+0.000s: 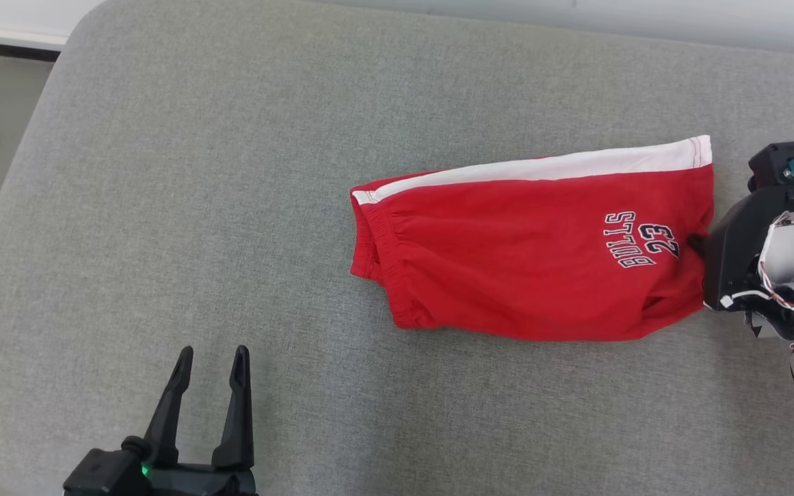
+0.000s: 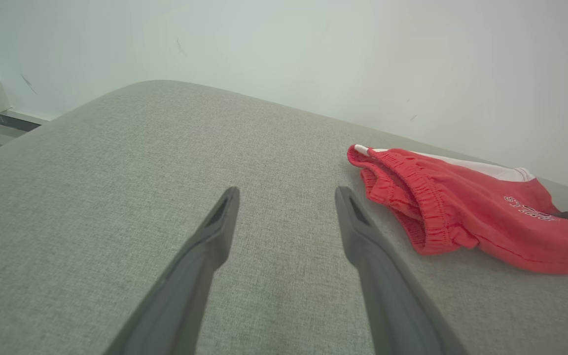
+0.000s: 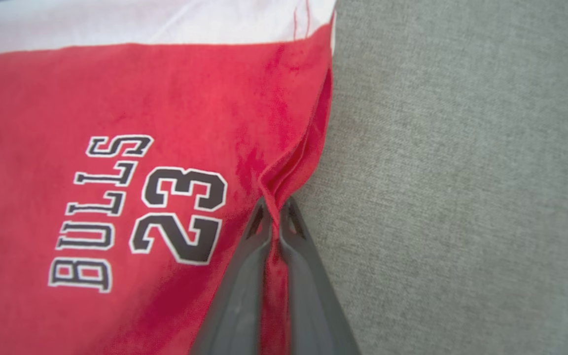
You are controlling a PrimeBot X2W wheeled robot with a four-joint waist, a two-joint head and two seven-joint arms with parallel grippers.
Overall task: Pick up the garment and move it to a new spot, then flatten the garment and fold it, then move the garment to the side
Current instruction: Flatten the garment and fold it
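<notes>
A wide grey fabric cushion (image 1: 231,207) with rounded corners is the surface, its woven cover smooth and flat. A pair of red shorts (image 1: 507,269) lies directly on it toward the right side, folded lengthwise, with a white stripe along the far edge and the gathered waistband pointing left. The print "BULLS 23" sits near the right-hand hem, where a small ridge of cloth is pinched up.

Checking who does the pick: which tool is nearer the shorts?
Right. The right tool is shut on the hem of the shorts; the left tool is open, well apart from them, off their waistband end.
</notes>
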